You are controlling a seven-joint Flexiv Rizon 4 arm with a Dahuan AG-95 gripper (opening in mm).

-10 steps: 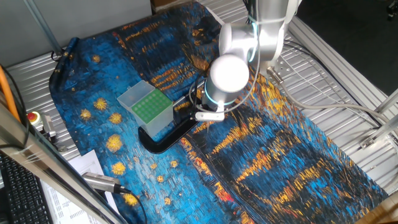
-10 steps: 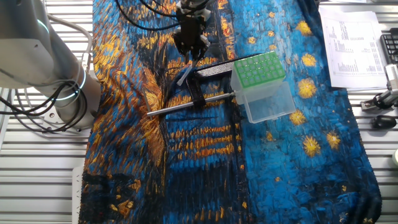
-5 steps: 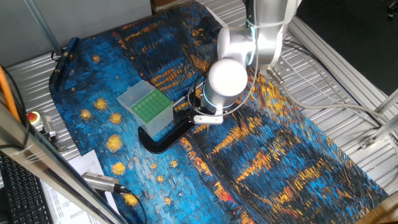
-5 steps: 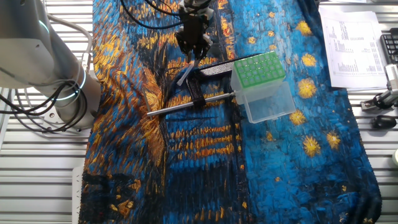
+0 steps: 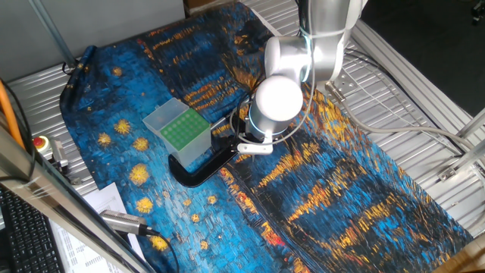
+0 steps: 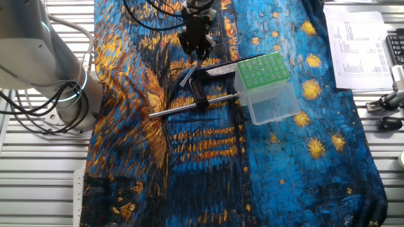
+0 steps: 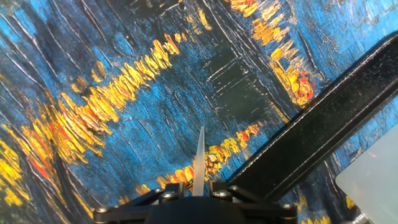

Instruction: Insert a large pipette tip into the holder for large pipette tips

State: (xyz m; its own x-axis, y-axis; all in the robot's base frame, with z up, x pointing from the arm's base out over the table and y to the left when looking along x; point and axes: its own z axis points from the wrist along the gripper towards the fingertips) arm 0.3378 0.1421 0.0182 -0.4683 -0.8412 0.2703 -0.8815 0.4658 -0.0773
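Fingers of our gripper (image 7: pixel 198 186) pinch the base of the large pipette tip (image 7: pixel 199 160), which points straight out toward twelve o'clock in the hand view, over the blue and yellow painted cloth (image 7: pixel 93 93). Beyond it, at two o'clock, we see the black clamp (image 7: pixel 323 134) crossing the cloth. Farther out, in the other fixed view, the holder for large pipette tips (image 6: pixel 265 85) stands at four o'clock from our gripper, apart from it, touching the clamp's metal rod (image 6: pixel 189 107).
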